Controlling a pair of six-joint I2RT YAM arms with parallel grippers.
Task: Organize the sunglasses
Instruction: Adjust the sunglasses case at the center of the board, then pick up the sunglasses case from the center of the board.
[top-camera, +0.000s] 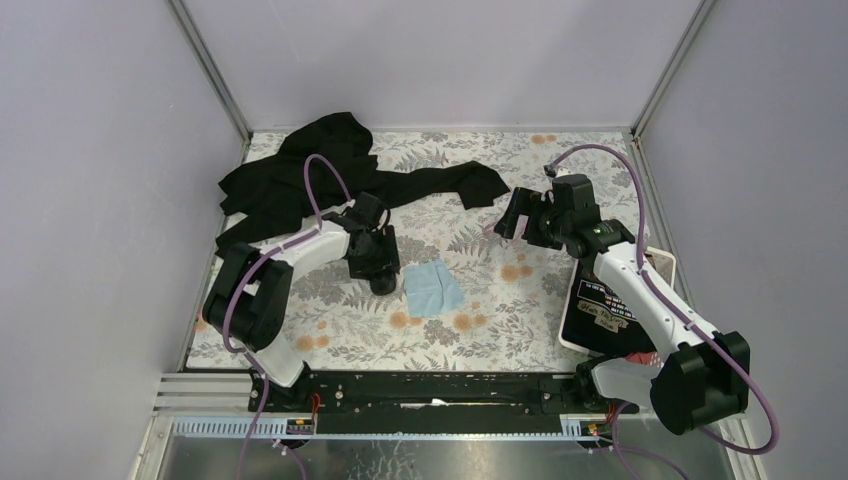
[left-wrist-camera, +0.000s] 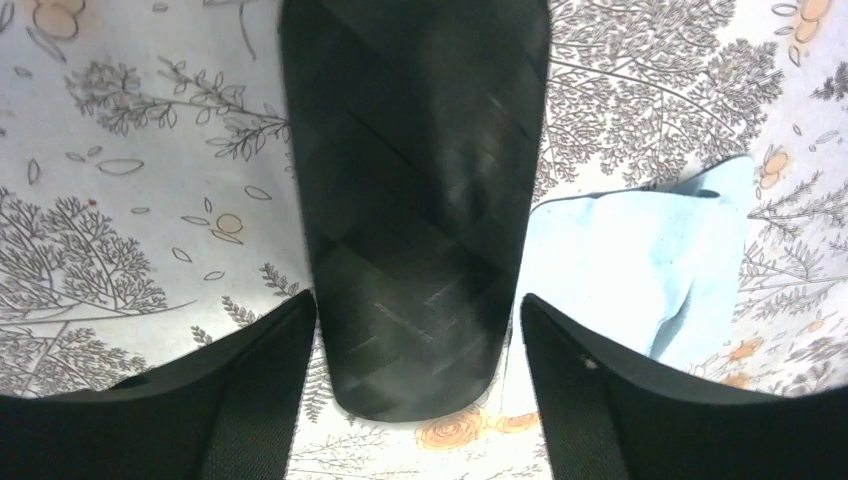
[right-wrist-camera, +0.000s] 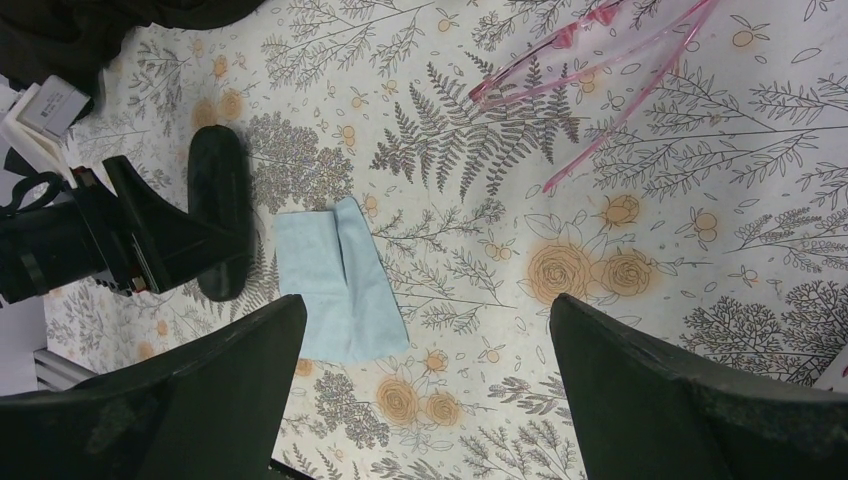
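Two flimsy-looking arms: I'd take the sunglasses (right-wrist-camera: 565, 40) by the bridge. Empty right jaws gape; left jaws straddle the case (left-wrist-camera: 415, 230), grip unclear.

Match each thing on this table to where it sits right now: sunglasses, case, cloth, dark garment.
Things:
1. sunglasses
2. black case
3. blue cloth
4. black garment

Places:
A. sprawled across the far left of the table
B. between the fingers of the left gripper
C. lying ahead of the open right gripper
D. flat beside the case

Pairs: 1-C, 2-B, 3-D, 4-A.
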